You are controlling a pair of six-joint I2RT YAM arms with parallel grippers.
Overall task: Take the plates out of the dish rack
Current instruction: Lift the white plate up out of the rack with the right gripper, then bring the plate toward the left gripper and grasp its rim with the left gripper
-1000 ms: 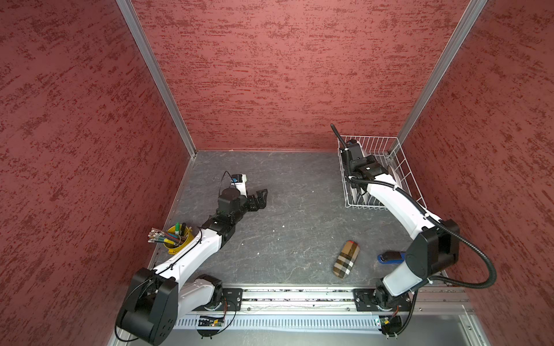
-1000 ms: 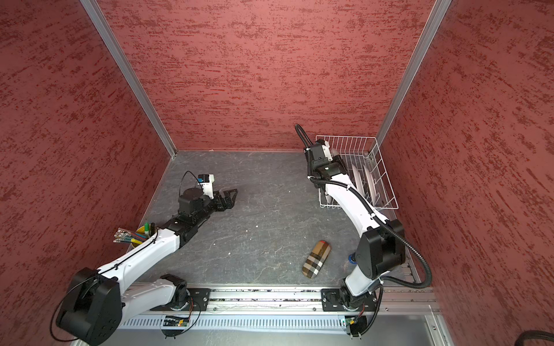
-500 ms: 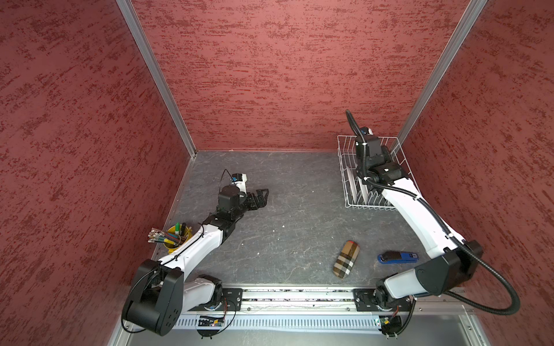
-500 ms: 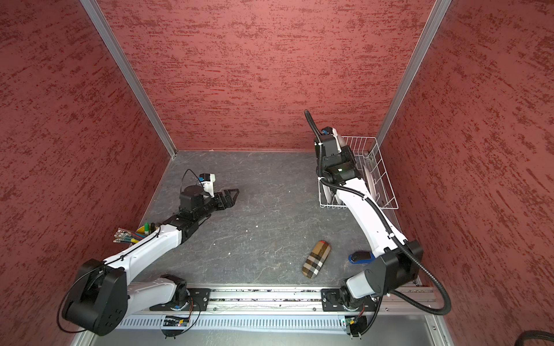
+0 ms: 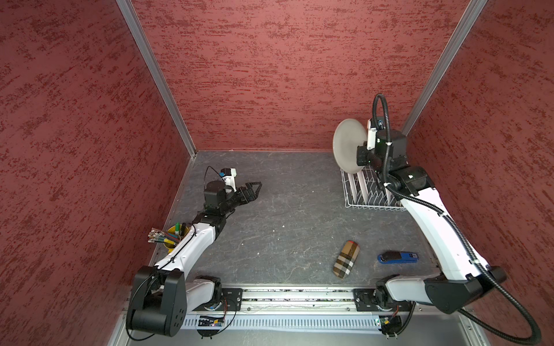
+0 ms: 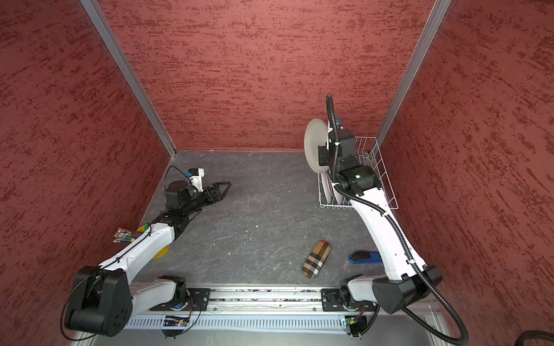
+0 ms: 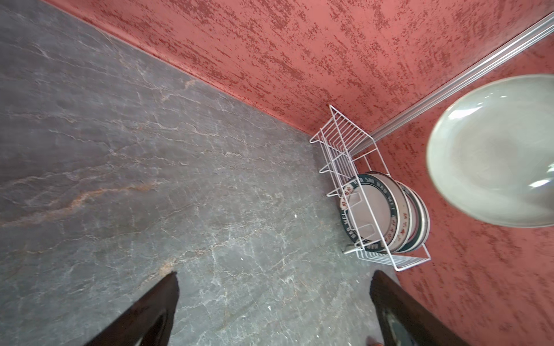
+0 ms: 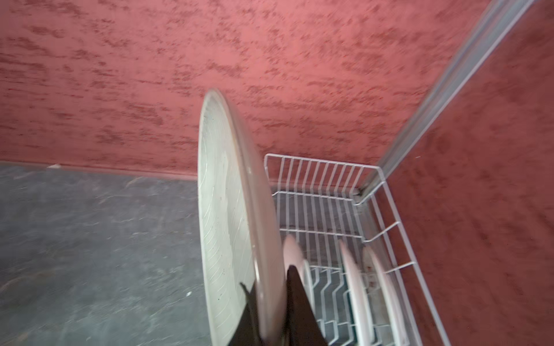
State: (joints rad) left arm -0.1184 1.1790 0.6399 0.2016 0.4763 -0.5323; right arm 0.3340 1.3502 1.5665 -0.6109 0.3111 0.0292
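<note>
Black against pale glaze, the right fingers are clamped on the rim of the plain grey plate, one on each face. We see the plate held upright on its edge in the air, above the end of the dish rack that lies nearer the middle of the table. The left wrist view shows this plate clear of the wires. Under it, four other plates stand on edge between the prongs, bunched at the rack's near end. The outermost one has a dark lettered rim. The white wire rack sits in the far right corner of the table, close to the red walls. Across the table, we find the left fingers spread wide with nothing between them, well above the grey stone-patterned surface and pointing toward the rack. In both top views a checked case lies near the front edge with a blue stapler beside it. A yellow cup of pens stands by the left wall.
</note>
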